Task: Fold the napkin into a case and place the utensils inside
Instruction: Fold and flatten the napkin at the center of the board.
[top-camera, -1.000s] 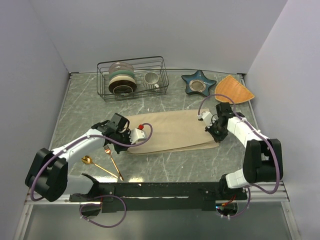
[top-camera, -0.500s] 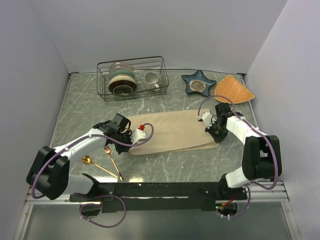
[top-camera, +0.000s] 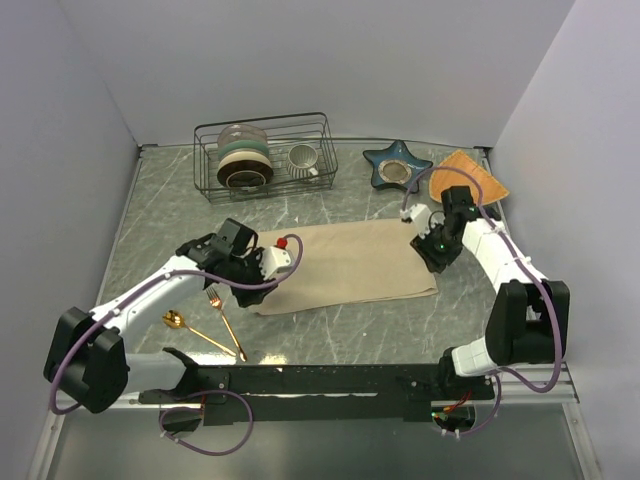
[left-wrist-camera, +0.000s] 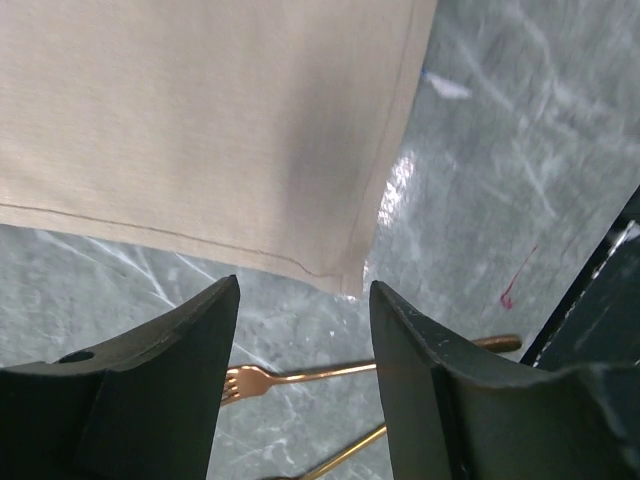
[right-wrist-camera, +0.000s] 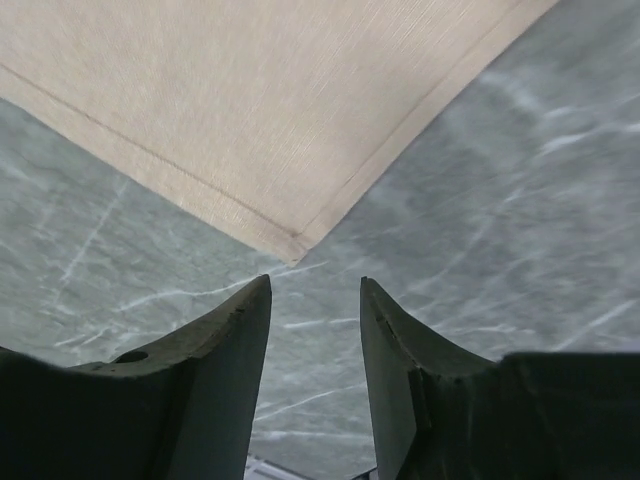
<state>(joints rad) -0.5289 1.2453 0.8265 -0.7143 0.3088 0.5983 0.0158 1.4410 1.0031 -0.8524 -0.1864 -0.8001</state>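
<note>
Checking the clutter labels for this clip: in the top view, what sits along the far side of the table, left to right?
Black wire dish rack holding plates and a cup → dark blue star-shaped dish → orange wedge-shaped woven mat.

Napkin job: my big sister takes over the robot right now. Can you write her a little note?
Left gripper: open, empty, above the near-left corner of the napkin.
Right gripper: open, empty, above its near-right corner.
The napkin lies flat on the table as a wide strip, seemingly folded once.
The fork and spoon lie on the table in front of its left end.
Done: perhaps a first fold.
Left: finish folding, then tuck both utensils inside.
</note>
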